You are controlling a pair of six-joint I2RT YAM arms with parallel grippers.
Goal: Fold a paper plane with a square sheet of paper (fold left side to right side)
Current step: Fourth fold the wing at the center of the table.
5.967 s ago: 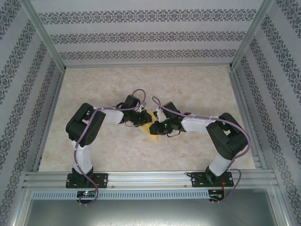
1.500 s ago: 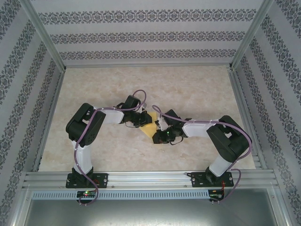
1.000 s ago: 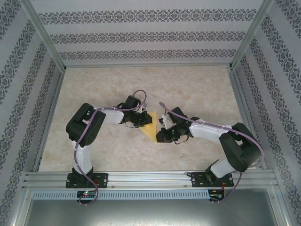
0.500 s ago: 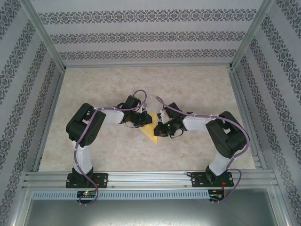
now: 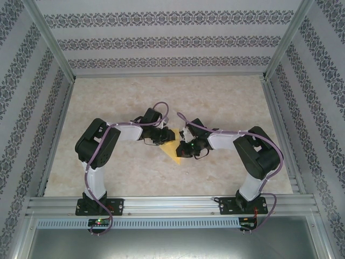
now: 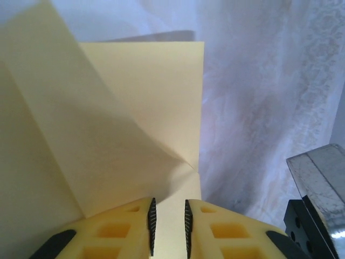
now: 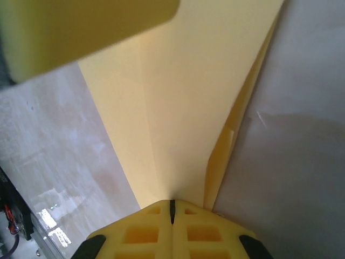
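On the marbled desk (image 5: pixel 226 108) we saw the part-folded square sheet of paper (image 5: pixel 171 148) lying between both arms, the left fingers (image 6: pixel 129 221) slightly parted at its left side, the right fingers (image 7: pixel 199 226) clenched at its near tip, its long crease running straight away from them.

From above, my left arm (image 5: pixel 129 133) and right arm (image 5: pixel 221 141) cover most of the sheet of paper (image 5: pixel 171 151). The small yellow wedge left between them is too small for me to make out its folds, and my fingertips are hidden above it. At my left gripper (image 6: pixel 167 204) the sheet runs off the left and bottom edges, and a grey metal part (image 6: pixel 318 181) to its right is cut off by the corner. At my right gripper (image 7: pixel 172 205) the sheet leaves by the top. Whether I pinch it there or merely press on it, I cannot tell. A blurred yellow block (image 7: pixel 81 32) overlaps the sheet's upper left.
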